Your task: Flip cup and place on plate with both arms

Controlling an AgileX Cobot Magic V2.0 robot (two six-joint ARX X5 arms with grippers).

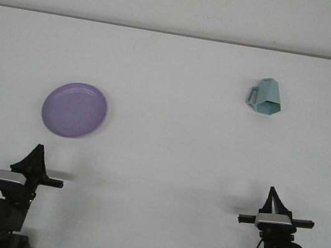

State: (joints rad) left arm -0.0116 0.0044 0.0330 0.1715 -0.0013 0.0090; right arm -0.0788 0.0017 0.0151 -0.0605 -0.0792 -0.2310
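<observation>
A teal faceted cup (267, 97) sits on the white table at the right rear. Its handle points left and it appears to lie on its side, the open end toward me. A round purple plate (74, 109) lies flat at the left middle with nothing on it. My left gripper (38, 149) is low at the near left, in front of the plate and well apart from it, its fingers meeting in a point. At the near right, my right gripper (272, 191) is likewise shut and holds nothing, far in front of the cup.
The white table (168, 149) runs back to a pale wall at its far edge. Cables show beneath the right arm's base at the bottom edge.
</observation>
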